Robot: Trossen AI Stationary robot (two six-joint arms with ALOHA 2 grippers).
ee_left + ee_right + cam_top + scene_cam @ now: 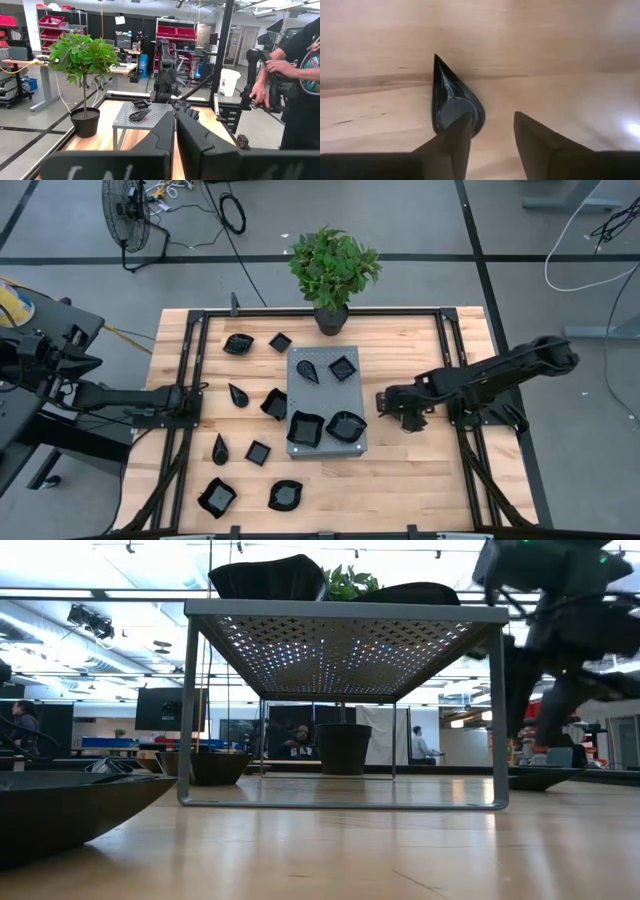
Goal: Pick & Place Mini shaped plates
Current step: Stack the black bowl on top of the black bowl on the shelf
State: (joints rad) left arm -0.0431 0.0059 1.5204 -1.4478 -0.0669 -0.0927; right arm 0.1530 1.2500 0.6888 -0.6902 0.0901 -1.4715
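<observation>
Left gripper (200, 393): left of centre in the high view, off the table, beyond its left rail, fingers pressed together, nothing held.
Mini shaped plates (258, 452): scattered on the table (420, 480) left of the slab (322, 395); four on the slab.
Right gripper (383, 402): right of the slab, fingers (451, 145) apart, one apparently over a teardrop plate (451, 102) lying on the wood.

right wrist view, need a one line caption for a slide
Right end effector, fingers apart, over a black teardrop plate lying on the wooden table.
</observation>
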